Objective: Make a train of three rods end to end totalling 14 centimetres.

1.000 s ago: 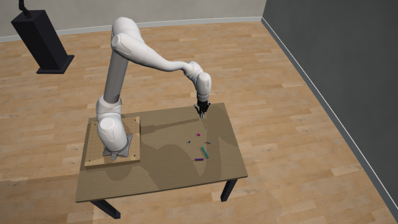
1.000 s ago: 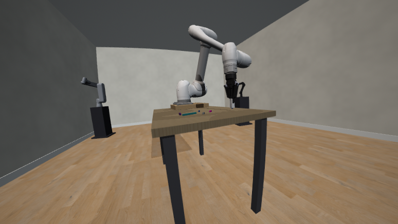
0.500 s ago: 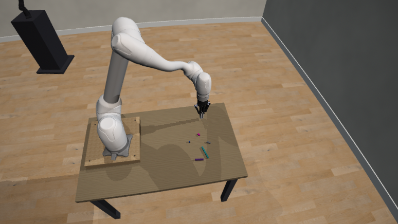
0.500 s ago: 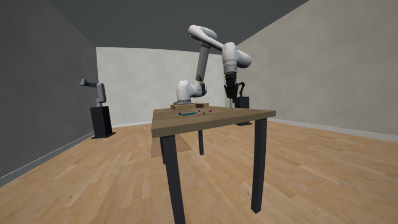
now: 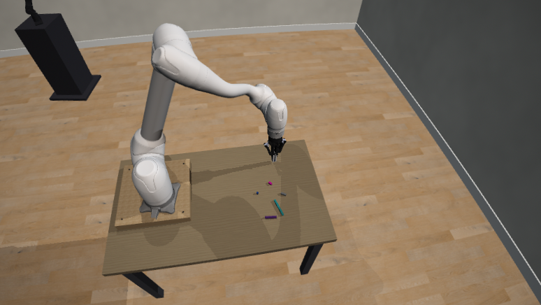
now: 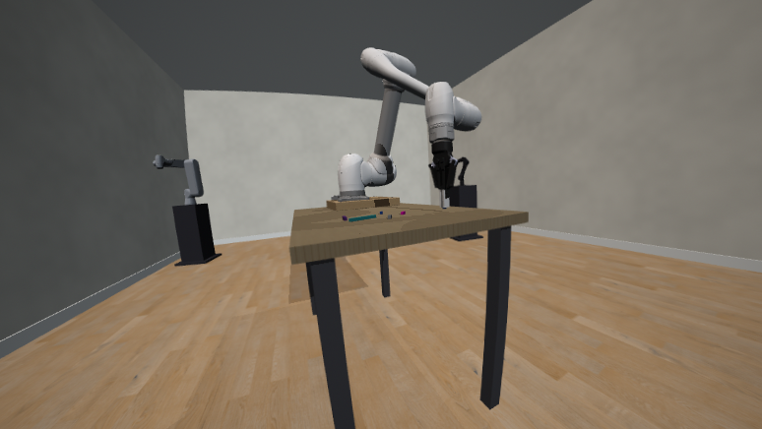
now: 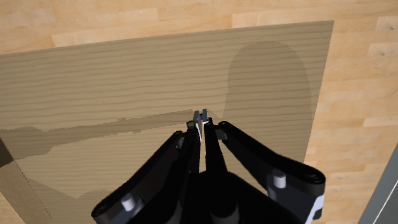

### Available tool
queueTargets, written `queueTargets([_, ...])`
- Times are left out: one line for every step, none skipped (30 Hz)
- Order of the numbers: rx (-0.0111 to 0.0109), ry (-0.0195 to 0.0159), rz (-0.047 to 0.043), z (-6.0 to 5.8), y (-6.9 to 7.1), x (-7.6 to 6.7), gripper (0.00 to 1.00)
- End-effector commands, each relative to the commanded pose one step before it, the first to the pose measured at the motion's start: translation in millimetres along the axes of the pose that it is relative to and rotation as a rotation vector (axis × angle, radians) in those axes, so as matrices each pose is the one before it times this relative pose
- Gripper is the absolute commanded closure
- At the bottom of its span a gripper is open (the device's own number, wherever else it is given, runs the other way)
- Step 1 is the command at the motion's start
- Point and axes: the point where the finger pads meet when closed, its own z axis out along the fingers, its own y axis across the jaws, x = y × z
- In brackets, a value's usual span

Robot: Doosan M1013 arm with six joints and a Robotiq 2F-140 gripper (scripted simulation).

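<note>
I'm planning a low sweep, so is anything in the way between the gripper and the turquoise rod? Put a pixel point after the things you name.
Possibly the magenta rod (image 5: 270, 183) (image 6: 403, 213): it lies on the table, close to the straight line from the gripper (image 5: 274, 160) (image 6: 444, 207) (image 7: 201, 116) to the turquoise rod (image 5: 279, 208) (image 6: 362, 218), slightly on the robot base's side. Nothing tall stands between them.

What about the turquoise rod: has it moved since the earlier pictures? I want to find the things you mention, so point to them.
No. In the top view, the turquoise rod (image 5: 278, 207) (image 6: 362, 218) lies at the same place against the table's (image 5: 234, 234) (image 6: 405, 231) (image 7: 125, 90) edges.
</note>
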Motion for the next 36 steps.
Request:
queueTargets([0.00436,0.00265,0.00351,7.84,-2.37,1.94,0.97])
queueTargets([0.00000,0.00000,0.00000,0.95,0.00,0.00,0.97])
queueTargets([0.00000,0.00000,0.00000,0.92,0.00,0.00,0.97])
queueTargets([0.00000,0.00000,0.00000,0.00,0.00,0.00,0.97])
queueTargets([0.00000,0.00000,0.00000,0.00,0.00,0.00,0.97])
queueTargets([0.00000,0.00000,0.00000,0.87,0.00,0.00,0.97])
queueTargets([0.00000,0.00000,0.00000,0.79,0.00,0.00,0.97])
queueTargets([0.00000,0.00000,0.00000,0.70,0.00,0.00,0.97])
queueTargets([0.00000,0.00000,0.00000,0.59,0.00,0.00,0.97])
queueTargets([0.00000,0.00000,0.00000,0.47,0.00,0.00,0.97])
queueTargets([0.00000,0.00000,0.00000,0.35,0.00,0.00,0.97])
queueTargets([0.00000,0.00000,0.00000,0.24,0.00,0.00,0.97])
queueTargets([0.00000,0.00000,0.00000,0.13,0.00,0.00,0.97])
queueTargets([0.00000,0.00000,0.00000,0.05,0.00,0.00,0.97])
queueTargets([0.00000,0.00000,0.00000,0.01,0.00,0.00,0.97])
queueTargets([0.00000,0.00000,0.00000,0.00,0.00,0.00,0.97])
queueTargets([0.00000,0.00000,0.00000,0.00,0.00,0.00,0.97])
queueTargets([0.00000,0.00000,0.00000,0.00,0.00,0.00,0.97])
queueTargets([0.00000,0.00000,0.00000,0.00,0.00,0.00,0.97])
queueTargets([0.00000,0.00000,0.00000,0.00,0.00,0.00,0.97])
queueTargets([0.00000,0.00000,0.00000,0.00,0.00,0.00,0.97])
queueTargets([0.00000,0.00000,0.00000,0.00,0.00,0.00,0.97])
queueTargets([0.00000,0.00000,0.00000,0.00,0.00,0.00,0.97])
queueTargets([0.00000,0.00000,0.00000,0.00,0.00,0.00,0.97])
queueTargets([0.00000,0.00000,0.00000,0.00,0.00,0.00,0.97])
queueTargets([0.00000,0.00000,0.00000,0.00,0.00,0.00,0.97])
queueTargets([0.00000,0.00000,0.00000,0.00,0.00,0.00,0.97])
queueTargets([0.00000,0.00000,0.00000,0.00,0.00,0.00,0.97])
queueTargets([0.00000,0.00000,0.00000,0.00,0.00,0.00,0.97])
queueTargets([0.00000,0.00000,0.00000,0.00,0.00,0.00,0.97])
queueTargets([0.00000,0.00000,0.00000,0.00,0.00,0.00,0.97])
queueTargets([0.00000,0.00000,0.00000,0.00,0.00,0.00,0.97])
queueTargets([0.00000,0.00000,0.00000,0.00,0.00,0.00,0.97])
queueTargets([0.00000,0.00000,0.00000,0.00,0.00,0.00,0.97])
queueTargets([0.00000,0.00000,0.00000,0.00,0.00,0.00,0.97])
queueTargets([0.00000,0.00000,0.00000,0.00,0.00,0.00,0.97])
